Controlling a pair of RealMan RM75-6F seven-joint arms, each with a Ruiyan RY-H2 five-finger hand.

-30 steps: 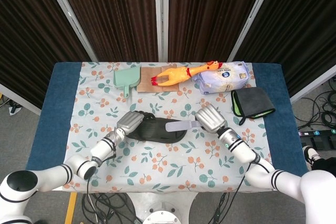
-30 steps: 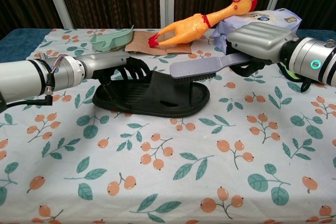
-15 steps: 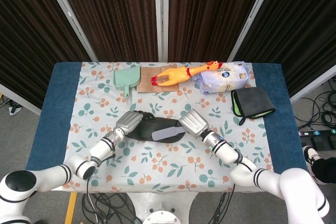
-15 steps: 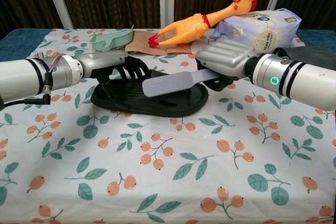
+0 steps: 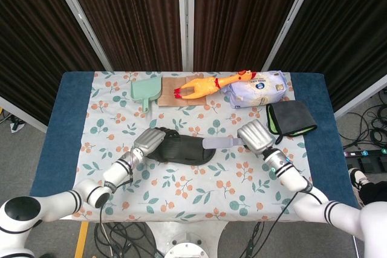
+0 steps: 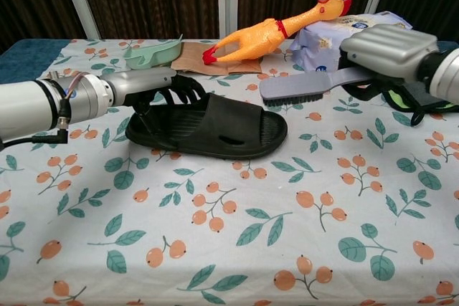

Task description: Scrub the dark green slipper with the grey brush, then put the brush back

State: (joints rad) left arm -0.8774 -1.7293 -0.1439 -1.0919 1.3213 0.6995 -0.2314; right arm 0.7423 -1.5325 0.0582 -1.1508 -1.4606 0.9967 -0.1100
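Rightward and off the slipper is where the right robot hand (image 6: 391,49) has gone since half a second ago, when its brush lay across the middle of the sole; the left robot hand and the slipper have stayed put.

Covering the bench (image 5: 181,191) is a cloth printed with orange fruit and leaves, blue showing at the left and right edges. On its middle, a little left of centre, lies the dark green slipper (image 6: 215,128), sole flat on the cloth, toe end toward the right edge. At its heel end the left robot hand (image 6: 154,87) has its dark fingers curled down over the slipper's rim, gripping it. The right robot hand is closed round the handle of the grey brush (image 6: 301,87), which sticks out to the left, bristles down, held in the air with its tip still over the slipper's toe end.

Along the far edge sit a white packet (image 5: 258,87), a yellow rubber chicken (image 5: 208,84) on a brown board, and a pale green scoop (image 5: 146,90). Near the right edge lies a folded grey cloth (image 5: 291,118).
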